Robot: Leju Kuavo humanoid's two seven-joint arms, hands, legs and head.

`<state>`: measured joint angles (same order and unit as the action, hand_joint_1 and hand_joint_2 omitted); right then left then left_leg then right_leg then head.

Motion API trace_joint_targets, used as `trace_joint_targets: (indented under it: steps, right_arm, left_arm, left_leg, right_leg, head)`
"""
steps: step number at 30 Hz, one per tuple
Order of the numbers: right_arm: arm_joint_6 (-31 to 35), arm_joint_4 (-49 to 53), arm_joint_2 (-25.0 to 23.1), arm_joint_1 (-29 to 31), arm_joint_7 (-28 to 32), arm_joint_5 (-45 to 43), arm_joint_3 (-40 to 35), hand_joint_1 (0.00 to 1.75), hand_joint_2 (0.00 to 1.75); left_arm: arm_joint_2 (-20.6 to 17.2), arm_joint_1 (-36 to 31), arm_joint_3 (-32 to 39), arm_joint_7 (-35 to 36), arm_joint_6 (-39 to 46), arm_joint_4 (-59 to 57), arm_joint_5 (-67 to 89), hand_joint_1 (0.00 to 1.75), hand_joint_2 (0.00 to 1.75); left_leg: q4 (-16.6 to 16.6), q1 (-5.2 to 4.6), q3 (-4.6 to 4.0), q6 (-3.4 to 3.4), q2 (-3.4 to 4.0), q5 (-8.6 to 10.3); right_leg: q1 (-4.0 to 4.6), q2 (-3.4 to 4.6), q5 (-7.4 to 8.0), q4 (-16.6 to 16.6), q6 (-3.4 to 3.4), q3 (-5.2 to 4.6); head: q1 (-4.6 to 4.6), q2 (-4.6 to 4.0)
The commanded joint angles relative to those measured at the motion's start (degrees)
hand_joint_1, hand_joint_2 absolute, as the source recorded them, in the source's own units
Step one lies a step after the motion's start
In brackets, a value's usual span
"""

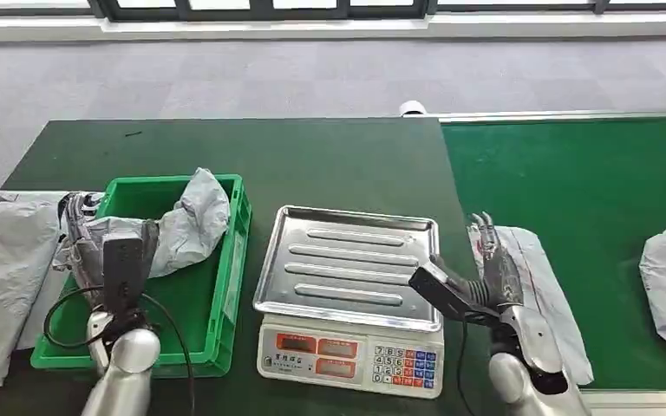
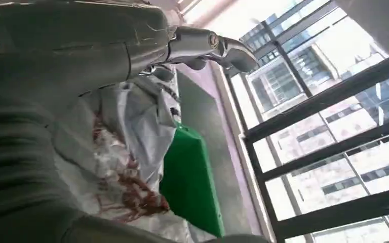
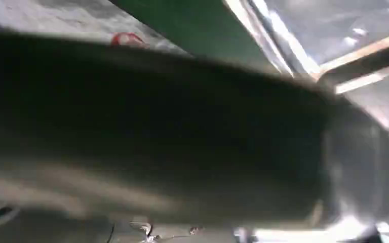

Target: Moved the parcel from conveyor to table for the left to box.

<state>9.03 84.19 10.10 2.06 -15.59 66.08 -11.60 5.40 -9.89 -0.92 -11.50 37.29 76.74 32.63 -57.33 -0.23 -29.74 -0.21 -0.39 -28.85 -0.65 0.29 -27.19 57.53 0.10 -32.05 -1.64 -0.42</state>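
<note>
your right hand [image 1: 492, 264] lies fingers-forward on a flat, crinkled grey plastic parcel [image 1: 538, 286] at the lower right, on the green felt conveyor [image 1: 572, 182]; you cannot tell whether it grips. your left hand [image 1: 82, 227], lower left, is open against a crumpled grey bag [image 1: 186, 221] over the green plastic crate [image 1: 217, 295]. a ribbed steel scale tray [image 1: 347, 264] sits between.

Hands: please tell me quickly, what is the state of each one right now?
Left hand: over the green crate, touching a grey parcel bag; grip cannot be told.
Right hand: fingers extended over a white parcel, holding nothing.
</note>
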Motion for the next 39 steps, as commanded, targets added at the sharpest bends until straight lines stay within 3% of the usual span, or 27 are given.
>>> trace_joint_targets:
  steps: [1, 7, 12, 13, 18, 20, 23, 25, 28, 29, 33, 34, 39]
  right_arm:
    - [-2.9, -9.5, -1.8, 1.3, -2.1, 2.7, 3.4, 0.00, 0.00]
    - [-4.6, -8.8, -1.7, -1.0, -3.3, 4.0, 4.6, 0.00, 0.00]
    - [-7.3, -3.0, -1.1, -8.7, -4.5, 6.2, 8.3, 0.00, 0.00]
    - [-7.9, -2.5, -1.0, -9.6, -4.2, 6.2, 8.9, 0.00, 1.75]
    - [-9.0, 1.8, 0.4, -12.2, -5.7, 8.8, 12.6, 0.00, 1.75]
    - [-7.6, 3.5, 0.1, -13.0, -6.1, 9.8, 17.3, 0.00, 1.75]
    - [0.5, -0.4, -2.6, -6.9, -3.2, 9.0, 24.6, 0.00, 1.75]
    - [0.8, -3.3, -2.2, -3.7, -2.0, 8.4, 26.2, 0.00, 1.75]
    - [0.9, -3.4, -2.5, -3.9, -1.8, 8.4, 26.1, 0.00, 1.75]
    - [2.3, -4.5, -3.0, -2.9, -1.8, 5.7, 27.6, 0.00, 0.00]
    - [4.0, -15.3, -1.0, 4.3, 0.4, -3.7, 31.6, 0.00, 0.00]
    - [4.1, -17.3, 0.0, 5.4, 0.4, -4.4, 31.7, 0.00, 1.75]
    - [3.2, -22.0, 2.6, 8.4, 0.2, -6.2, 32.5, 0.00, 1.75]
  left_arm:
    - [1.7, 2.2, -0.4, 0.4, -1.0, 4.7, -2.0, 0.00, 0.00]
    - [2.0, 2.8, -1.5, 0.8, -2.0, 6.2, -3.0, 0.00, 0.00]
    - [2.3, 4.5, -3.6, 1.4, -2.1, 9.6, -2.9, 0.00, 0.00]
    - [2.3, 4.5, -3.7, 1.6, -2.1, 9.8, -3.0, 0.00, 0.00]
    - [2.9, 6.6, -3.2, 1.7, -1.7, 12.2, -3.4, 0.00, 0.00]
    - [3.8, 7.4, -3.0, 1.1, -1.7, 13.0, -3.4, 0.00, 0.00]
    - [4.3, 9.1, -3.0, 0.2, -1.5, 14.8, -4.4, 0.00, 0.00]
    - [4.2, 9.4, -3.1, -0.2, -1.6, 15.1, -5.0, 0.00, 0.00]
    - [4.2, 9.2, -3.0, -0.2, -1.6, 14.9, -5.0, 0.00, 0.00]
    - [4.4, 9.1, -2.9, -0.4, -1.5, 14.7, -5.2, 0.00, 0.00]
    - [4.6, 9.3, -3.0, -2.2, -0.6, 14.2, -7.2, 0.00, 0.00]
    - [4.3, 9.2, -3.1, -2.8, -0.2, 14.0, -8.1, 0.00, 0.00]
    - [3.7, 8.8, -3.2, -3.7, 0.5, 13.4, -9.7, 0.00, 0.00]
  left_leg:
    - [0.1, 0.05, 0.07, -0.05, 0.08, 0.02]
    - [0.1, 0.03, 0.06, -0.03, -0.02, 0.02]
    - [0.2, 0.08, 0.09, -0.05, -0.22, 0.04]
    - [0.1, 0.06, 0.04, -0.04, -0.25, 0.02]
    - [0.1, 0.02, 0.04, -0.01, -0.11, -0.04]
    - [0.0, 0.00, -0.01, 0.03, -0.22, -0.05]
    - [0.0, -0.02, 0.02, 0.04, -0.10, -0.05]
    - [0.1, -0.02, 0.02, 0.06, 0.18, -0.04]
    - [0.1, -0.05, -0.43, 0.11, 0.29, -0.10]
    - [0.1, -0.07, -0.39, 0.13, 0.21, -0.11]
    - [0.1, -0.06, 0.17, 0.16, 0.26, -0.10]
    - [0.2, -0.03, 0.23, 0.14, 0.27, -0.07]
    - [0.1, -0.10, 0.12, 0.18, 0.18, -0.08]
  right_leg:
    - [0.05, 0.03, 0.05, -0.1, -0.02, 0.05]
    - [0.03, -0.06, 0.01, -0.1, 0.00, 0.05]
    - [0.09, -0.32, -0.03, -0.2, 0.01, 0.16]
    - [0.07, -0.31, -0.05, -0.1, 0.00, 0.10]
    - [0.02, -0.18, -0.05, -0.1, 0.02, 0.05]
    - [0.00, -0.27, -0.09, -0.1, 0.08, 0.07]
    - [-0.02, -0.14, -0.05, -0.1, 0.09, 0.06]
    - [-0.02, 0.13, 0.05, -0.2, 0.12, 0.02]
    - [-0.07, 0.21, 0.09, -0.2, 0.10, 0.06]
    - [-0.08, 0.13, 0.03, -0.2, 0.09, 0.09]
    - [-0.07, 0.21, 0.07, -0.3, 0.14, 0.15]
    - [-0.04, 0.20, 0.11, -0.4, 0.13, 0.22]
    - [-0.11, 0.10, 0.05, -0.2, 0.15, 0.10]
  head:
    - [0.00, 0.00]
    - [0.00, 0.00]
    - [0.00, 0.00]
    - [0.00, 0.00]
    - [0.00, 0.00]
    - [0.00, 0.00]
    - [0.00, 0.00]
    - [0.00, 0.00]
    - [0.00, 0.00]
    - [0.00, 0.00]
    - [0.00, 0.00]
    - [0.00, 0.00]
    - [0.00, 0.00]
